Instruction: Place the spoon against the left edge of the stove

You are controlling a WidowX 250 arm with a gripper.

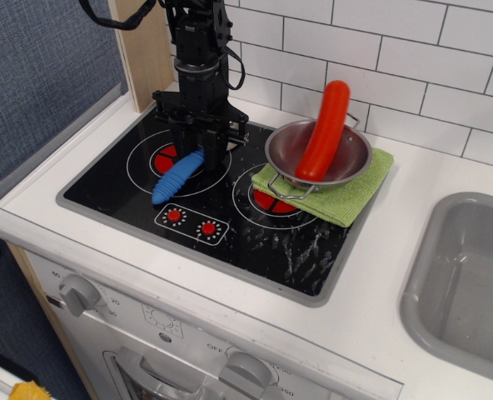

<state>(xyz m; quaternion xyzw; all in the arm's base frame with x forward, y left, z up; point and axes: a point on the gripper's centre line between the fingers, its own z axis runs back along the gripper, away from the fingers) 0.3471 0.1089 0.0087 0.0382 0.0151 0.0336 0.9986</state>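
Black arm (198, 50), looping cables, seemingly all-black gripper (198, 142).

Arm vertical, gripper (198, 147) pointing straight down, fingers narrowed, closure unclear.

Glossy black stove (130, 187), ribbed blue plastic spoon (178, 177) handle, shiny metal bowl (346, 162), green cloth (359, 196).

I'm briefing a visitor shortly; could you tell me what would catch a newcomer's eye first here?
Probably the long red sausage toy sticking up out of the metal bowl on the green cloth, over the right burner. Next, the black claw lowered onto the spoon, whose blue handle lies across the stove's left burner.
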